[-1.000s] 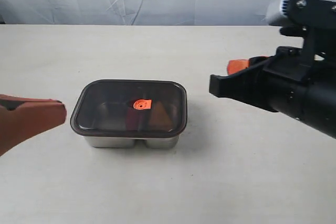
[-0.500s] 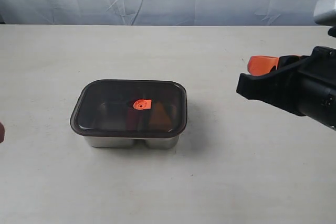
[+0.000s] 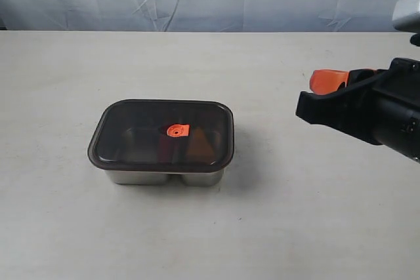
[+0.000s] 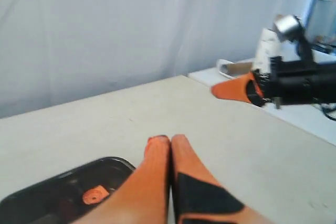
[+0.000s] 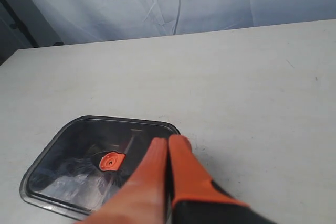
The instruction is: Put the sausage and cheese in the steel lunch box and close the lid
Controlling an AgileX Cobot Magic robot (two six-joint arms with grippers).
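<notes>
My left pincer (image 4: pixel 170 141) and right pincer (image 5: pixel 168 144) are both pressed closed on nothing, well apart from the steel lunch box (image 3: pixel 164 176) left of centre on the desk (image 3: pixel 295 227). The lid (image 3: pixel 131 129) covers it. If the lid is only resting there unsealed, a nudge could dislodge it.

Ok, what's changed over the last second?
Both arms pulled back from the box. The left gripper, which reached in at the exterior view's left edge, has withdrawn out of that view entirely. The right gripper retreated toward the right edge, then stopped. Neither took hold of anything; both are shut and empty. The lid stays seated on the steel lunch box, which hasn't moved.
</notes>
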